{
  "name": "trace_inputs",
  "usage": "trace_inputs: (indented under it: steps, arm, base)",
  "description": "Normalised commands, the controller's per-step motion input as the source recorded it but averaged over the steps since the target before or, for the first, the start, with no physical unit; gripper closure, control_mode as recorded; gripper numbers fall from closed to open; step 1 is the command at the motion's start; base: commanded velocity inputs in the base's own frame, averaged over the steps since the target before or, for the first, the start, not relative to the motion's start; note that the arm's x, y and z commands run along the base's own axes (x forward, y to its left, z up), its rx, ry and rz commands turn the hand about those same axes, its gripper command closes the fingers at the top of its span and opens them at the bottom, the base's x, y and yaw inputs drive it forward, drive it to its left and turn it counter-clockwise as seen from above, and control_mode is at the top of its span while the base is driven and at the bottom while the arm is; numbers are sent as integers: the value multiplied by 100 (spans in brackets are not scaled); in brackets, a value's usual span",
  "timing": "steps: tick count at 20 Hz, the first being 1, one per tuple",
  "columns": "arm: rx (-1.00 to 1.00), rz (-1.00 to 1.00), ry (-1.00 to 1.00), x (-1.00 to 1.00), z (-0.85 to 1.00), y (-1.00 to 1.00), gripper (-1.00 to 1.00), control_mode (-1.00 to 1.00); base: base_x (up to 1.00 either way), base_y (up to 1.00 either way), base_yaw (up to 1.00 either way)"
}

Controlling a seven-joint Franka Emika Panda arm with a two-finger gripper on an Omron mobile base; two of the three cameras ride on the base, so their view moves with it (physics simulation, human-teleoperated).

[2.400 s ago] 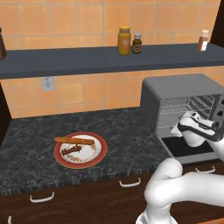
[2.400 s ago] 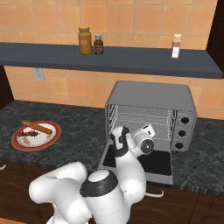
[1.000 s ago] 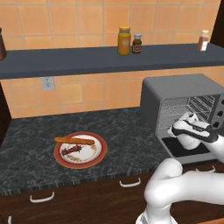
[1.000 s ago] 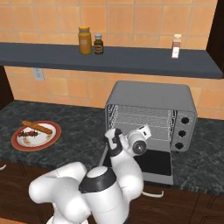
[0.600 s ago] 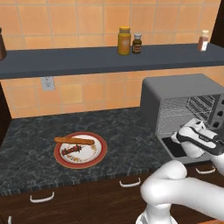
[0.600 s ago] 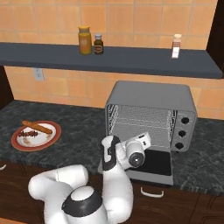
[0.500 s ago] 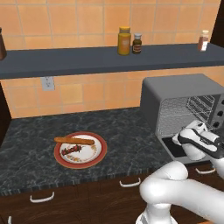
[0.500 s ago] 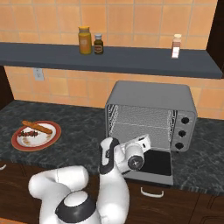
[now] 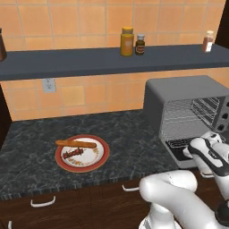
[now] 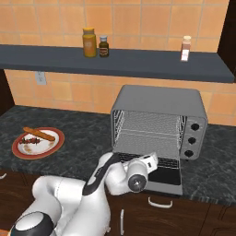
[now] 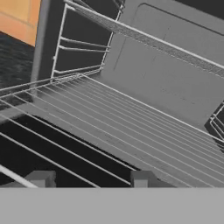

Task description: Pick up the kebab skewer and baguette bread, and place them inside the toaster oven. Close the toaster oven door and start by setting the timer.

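- Both foods lie on the plate [image 9: 82, 167] in the left base view: the baguette bread [image 9: 76, 143] along its far side, the kebab skewer [image 9: 73, 153] just nearer. Neither has been picked up.
- From the right base view, I see the toaster oven [image 10: 159, 122] empty, racks bare, the toaster oven door [image 10: 152, 174] dropped flat. My wrist hangs over that door.
- Through the hand view, my gripper [image 11: 91, 178] faces the wire racks, its tips apart with nothing between them. Loading, closing and the timer all remain.
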Motion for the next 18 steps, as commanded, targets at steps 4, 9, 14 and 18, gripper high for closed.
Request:
trace_inputs:
  steps: [4, 9, 14, 18]
  arm:
    - [5, 0, 13, -81, 16, -37, 100, -100]
    - [5, 0, 8, -63, 25, -34, 100, -100]
    - [5, 0, 11, -39, 66, -30, -100, -100]
    - [0, 0, 27, -62, 96, 21, -100, -100]
  base:
    - [0, 0, 0]
    - [0, 0, 0]
    - [0, 0, 0]
    - [0, 0, 0]
